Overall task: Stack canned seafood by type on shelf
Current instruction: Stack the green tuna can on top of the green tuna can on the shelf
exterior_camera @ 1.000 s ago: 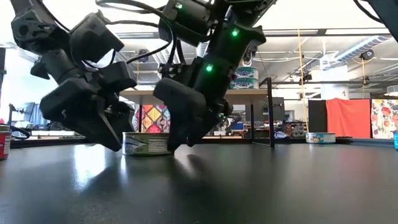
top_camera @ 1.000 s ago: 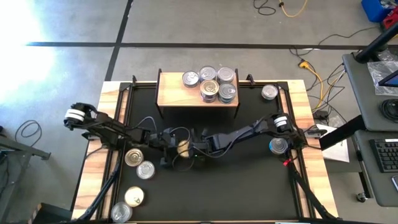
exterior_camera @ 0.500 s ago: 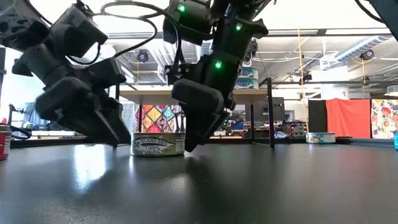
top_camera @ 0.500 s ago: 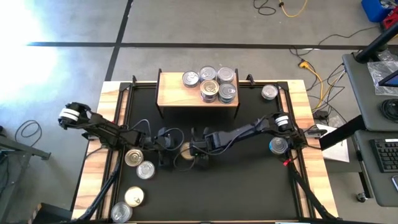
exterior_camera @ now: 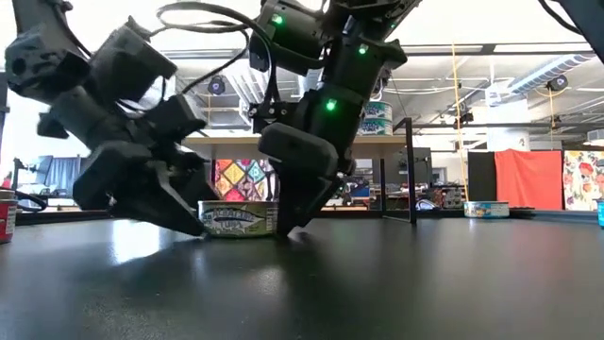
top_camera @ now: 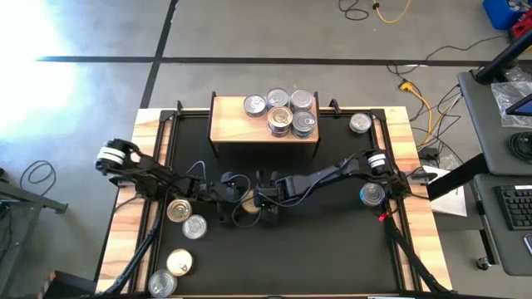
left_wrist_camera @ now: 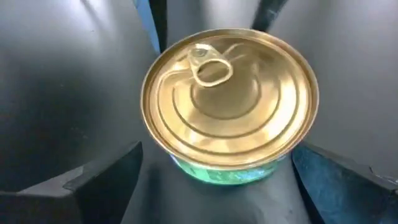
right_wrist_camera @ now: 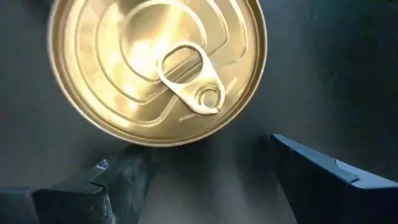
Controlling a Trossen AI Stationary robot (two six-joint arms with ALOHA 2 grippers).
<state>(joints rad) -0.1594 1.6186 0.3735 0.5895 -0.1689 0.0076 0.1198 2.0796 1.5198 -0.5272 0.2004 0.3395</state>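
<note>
**Two claws flank a gold-lidded tin at mid-bench**

Nearest the front edge of the black-topped bench (top_camera: 332, 249), on its left side, lie four short round metal tins (top_camera: 184, 241): two with gold lids and two with silver. Past them, near the middle of the bench, a short round gold-lidded tin with a green label (exterior_camera: 238, 219) stands upright on the black surface. The left claw (top_camera: 223, 199) comes in low from the left with its fingers spread wide, one on each side of the tin; the left wrist view shows a gap on both sides. The right claw (top_camera: 263, 203) reaches in from the right, tilted down just beside the tin, its fingers also parted and apart from the rim. Neither claw holds the tin. Farther right, a blue-sided tin (top_camera: 371, 194) sits by the right arm's base. At the far edge stands the small light-wood shelf on dark legs (top_camera: 229, 124), carrying five silver- and gold-lidded tins (top_camera: 287, 112) clustered towards its right half. One more silver tin (top_camera: 359, 124) rests on the bench just right of the shelf.
</note>
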